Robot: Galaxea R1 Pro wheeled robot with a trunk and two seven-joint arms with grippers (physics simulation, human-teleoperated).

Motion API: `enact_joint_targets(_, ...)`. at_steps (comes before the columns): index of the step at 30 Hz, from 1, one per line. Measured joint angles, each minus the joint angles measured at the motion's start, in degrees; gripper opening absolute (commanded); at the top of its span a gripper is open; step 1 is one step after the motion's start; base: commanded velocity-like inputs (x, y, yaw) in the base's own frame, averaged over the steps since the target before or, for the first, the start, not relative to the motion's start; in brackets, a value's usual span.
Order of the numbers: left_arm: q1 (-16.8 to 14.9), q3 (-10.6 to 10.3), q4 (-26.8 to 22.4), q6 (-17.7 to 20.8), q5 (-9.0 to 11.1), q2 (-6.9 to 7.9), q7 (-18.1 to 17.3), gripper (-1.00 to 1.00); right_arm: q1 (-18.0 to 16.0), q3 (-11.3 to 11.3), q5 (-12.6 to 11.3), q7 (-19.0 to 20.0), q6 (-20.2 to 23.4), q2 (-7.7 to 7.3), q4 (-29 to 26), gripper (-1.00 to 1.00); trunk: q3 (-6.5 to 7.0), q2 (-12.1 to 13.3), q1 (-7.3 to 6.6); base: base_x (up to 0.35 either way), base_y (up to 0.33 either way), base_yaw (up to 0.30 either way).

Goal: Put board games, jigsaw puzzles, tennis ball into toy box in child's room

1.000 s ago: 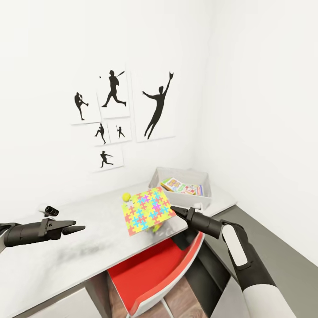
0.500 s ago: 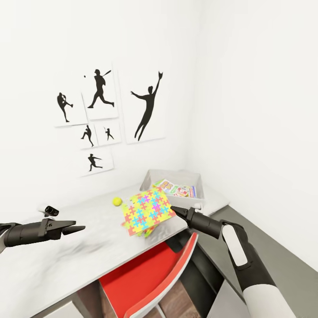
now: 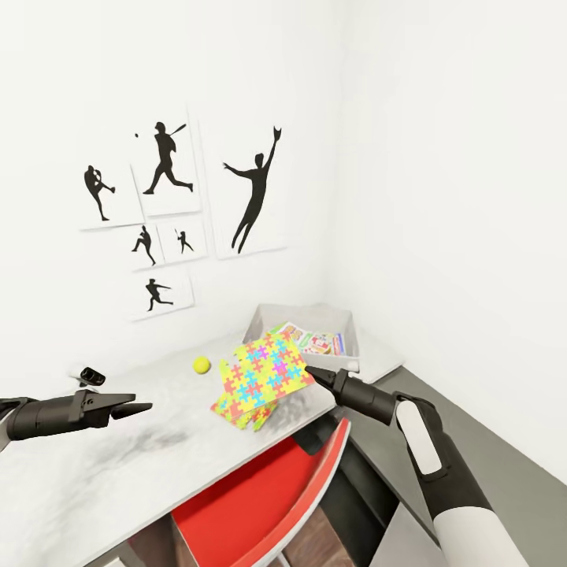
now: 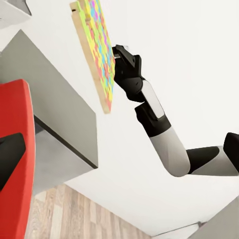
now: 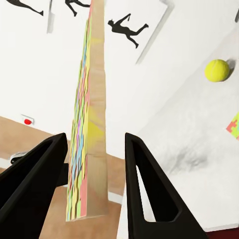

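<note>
Head view: over the last second the whole scene has slid leftward, so the camera and base have turned; the wall pictures and the toy box (image 3: pixel 346 358) shifted together. The right gripper (image 3: pixel 309 371) has kept its place in the picture, still pinching the edge of a jigsaw puzzle (image 3: pixel 268 364) held tilted above the bench (image 3: pixel 118 465). A second jigsaw puzzle (image 3: pixel 236 409) now shows lying on the bench below it. The tennis ball (image 3: pixel 201 364) sits on the bench just beyond. The toy box, already holding printed board games (image 3: pixel 315 340), stands near the held puzzle, so the drop looks close. The left gripper (image 3: pixel 142 408) hovers holding nothing, its fingers wide open.

Left wrist view: the held puzzle (image 4: pixel 94 50) hangs edge-on from the right gripper (image 4: pixel 117 56).

Right wrist view: the puzzle (image 5: pixel 89 119) stands between the fingers (image 5: pixel 142 184), against one of them with a gap to the other; the ball (image 5: pixel 217 70) lies on the bench beyond.
</note>
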Motion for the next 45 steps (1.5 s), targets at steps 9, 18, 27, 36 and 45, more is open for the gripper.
enact_joint_targets(9,0.00,-0.01,0.00,0.00,-0.08,-0.03,0.02,1.00,0.00,0.00,0.01,0.00,-0.10,0.00,0.37,-1.00,0.00,0.00,0.00,0.154,0.001,0.000)
enact_joint_targets(18,0.00,-0.01,0.00,-0.04,-0.09,-0.07,0.07,1.00,0.00,0.00,0.05,-0.08,-0.15,0.07,0.44,-1.00,0.00,0.00,-0.01,0.214,0.014,0.000)
enact_joint_targets(27,0.00,-0.01,0.00,-0.08,-0.09,-0.06,0.04,1.00,0.00,0.00,0.01,-0.08,-0.20,0.09,0.44,-1.00,0.00,0.00,0.00,0.128,0.000,0.000)
enact_joint_targets(36,0.00,-0.01,0.00,-0.09,-0.09,-0.09,0.04,1.00,0.00,-0.08,0.00,-0.08,-0.19,0.02,0.96,-1.00,0.00,0.00,0.00,0.067,0.000,0.000)
enact_joint_targets(45,0.00,-0.02,0.00,-0.09,-0.09,-0.09,0.03,1.00,0.00,-0.09,0.02,-0.08,-0.28,0.03,1.19,-1.00,0.00,0.00,0.01,0.083,0.000,0.000)
